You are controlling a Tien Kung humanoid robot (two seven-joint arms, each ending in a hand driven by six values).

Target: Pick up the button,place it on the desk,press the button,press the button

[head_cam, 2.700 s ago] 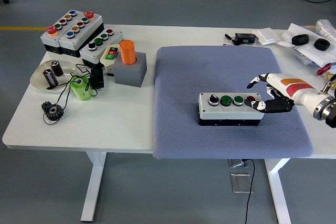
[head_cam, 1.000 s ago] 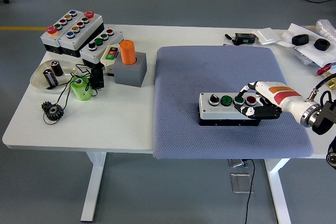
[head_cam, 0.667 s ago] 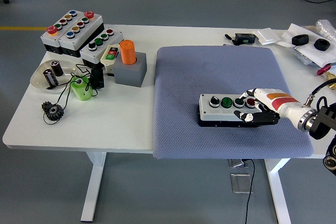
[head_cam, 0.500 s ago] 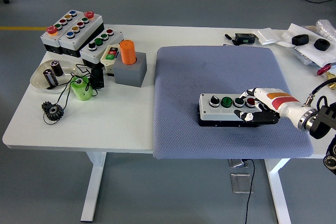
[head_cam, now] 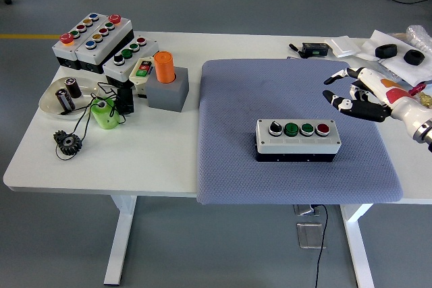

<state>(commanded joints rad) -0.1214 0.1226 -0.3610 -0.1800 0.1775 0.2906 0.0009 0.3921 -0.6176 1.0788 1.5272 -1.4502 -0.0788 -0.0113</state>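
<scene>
A grey button box [head_cam: 298, 139] lies on the blue-grey mat [head_cam: 290, 85], with a black selector knob, two green buttons and a red button on top. My right hand [head_cam: 351, 94] hovers above the mat's right side, up and to the right of the box, clear of it. Its fingers are spread and hold nothing. My left arm is out of the picture.
Several other button boxes [head_cam: 101, 42] stand at the table's back left, by an orange cylinder in a grey block [head_cam: 166, 84], a green roll [head_cam: 104, 113], a dish with batteries [head_cam: 62, 96] and a black gear [head_cam: 68, 143]. Small black parts and bags [head_cam: 395, 52] lie at the back right.
My right hand has lifted off the button box's right end and pulled back up and to the right. The box stays where it was.
</scene>
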